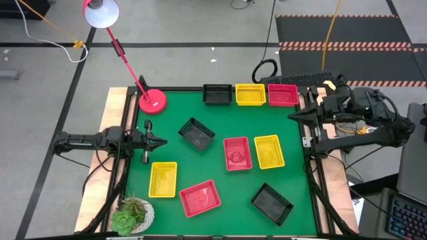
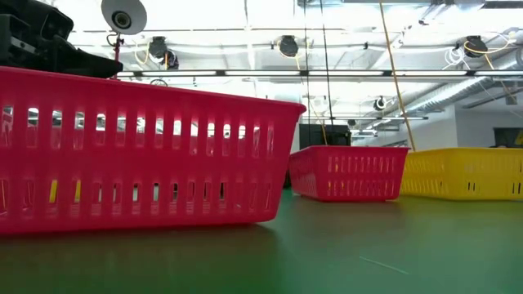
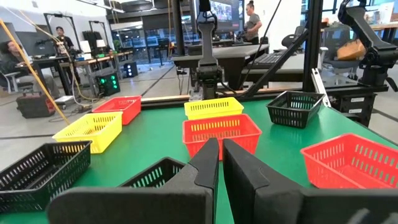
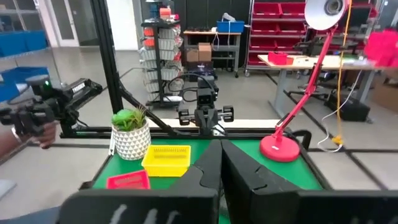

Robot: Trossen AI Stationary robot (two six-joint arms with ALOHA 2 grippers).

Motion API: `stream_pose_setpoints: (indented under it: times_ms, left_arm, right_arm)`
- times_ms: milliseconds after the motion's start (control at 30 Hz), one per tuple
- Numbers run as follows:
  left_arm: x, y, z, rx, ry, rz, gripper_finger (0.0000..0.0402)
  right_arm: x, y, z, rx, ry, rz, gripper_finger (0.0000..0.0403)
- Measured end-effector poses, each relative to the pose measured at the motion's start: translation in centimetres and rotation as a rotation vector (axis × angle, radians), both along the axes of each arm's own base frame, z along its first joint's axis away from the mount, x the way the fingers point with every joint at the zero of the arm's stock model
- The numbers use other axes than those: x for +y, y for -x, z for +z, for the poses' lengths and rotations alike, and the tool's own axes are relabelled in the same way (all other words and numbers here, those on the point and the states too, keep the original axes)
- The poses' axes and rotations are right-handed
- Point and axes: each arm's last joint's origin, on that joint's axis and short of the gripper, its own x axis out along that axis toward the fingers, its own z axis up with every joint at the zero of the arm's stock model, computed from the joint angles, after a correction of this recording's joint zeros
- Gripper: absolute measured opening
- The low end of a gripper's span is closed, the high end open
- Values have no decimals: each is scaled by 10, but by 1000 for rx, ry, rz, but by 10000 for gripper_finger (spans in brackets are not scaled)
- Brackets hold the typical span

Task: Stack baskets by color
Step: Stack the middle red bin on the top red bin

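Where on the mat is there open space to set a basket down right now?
Free: the green strip between the back row's yellow basket and the middle red basket; also the right edge above the front black basket. Crowded: the middle, where the red and yellow basket sit close, and the front left by the plant.

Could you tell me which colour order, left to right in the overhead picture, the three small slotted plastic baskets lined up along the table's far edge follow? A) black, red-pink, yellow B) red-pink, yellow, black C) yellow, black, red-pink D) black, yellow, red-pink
D: along the far edge the black slotted plastic basket sits leftmost, the yellow slotted plastic basket in the middle, and the red-pink slotted plastic basket rightmost.
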Motion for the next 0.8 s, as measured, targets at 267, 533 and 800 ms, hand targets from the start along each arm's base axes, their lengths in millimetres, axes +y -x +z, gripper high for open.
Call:
stream_pose_setpoints:
  times_ms: [267,533,800]
  left_arm:
    - [0,0,1,-11,48,-2,26]
    - [0,2,15,-84,105,-7,26]
    - [2,6,83,-112,118,44,26]
  right_arm:
    - [0,-6,-11,23,139,17,0]
    - [0,-19,-19,-55,114,9,0]
    - [-1,-30,-36,-56,113,10,0]
